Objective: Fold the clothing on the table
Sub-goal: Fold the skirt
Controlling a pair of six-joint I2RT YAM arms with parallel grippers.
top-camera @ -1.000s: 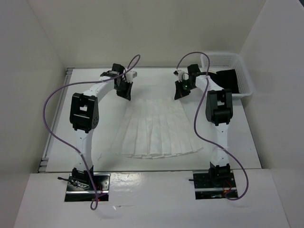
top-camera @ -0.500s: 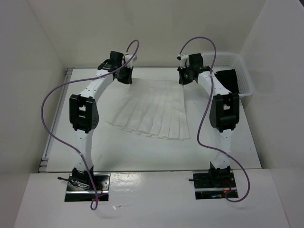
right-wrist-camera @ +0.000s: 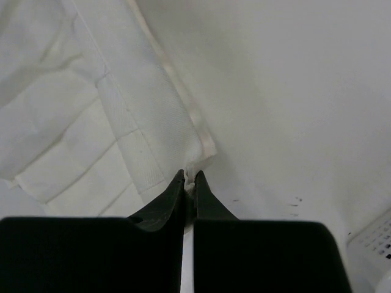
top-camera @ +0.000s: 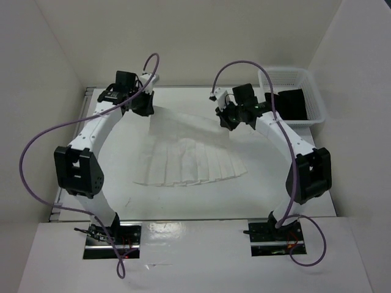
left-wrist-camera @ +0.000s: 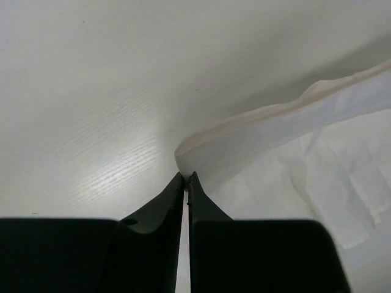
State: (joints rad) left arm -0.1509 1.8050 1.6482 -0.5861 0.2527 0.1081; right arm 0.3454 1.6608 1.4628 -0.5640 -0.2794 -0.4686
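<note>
The left end effector [left-wrist-camera: 186,177] has its two black fingers pressed together. They pinch a corner of the clothing [top-camera: 189,155] right at the tips. The right end effector [right-wrist-camera: 189,177] is pressed together too, and it pinches the other far corner by the thick hem.

The bit of cloth inside each pinch is too thin to see. From above, the black wrist parts hide the fingertips. The clothing is white on a white counter [top-camera: 201,204], so its far edge is hard to make out. It fans out from the two held corners toward the near side, in the middle of the counter. A white basket [top-camera: 317,110] sits at the far right with a black cloth [top-camera: 293,101] in it. The right arm covers part of the basket.

Since half a second ago, both end effectors have moved left. The right one has also come nearer. The clothing went with them, and its near edge now lies closer to the arm bases.
</note>
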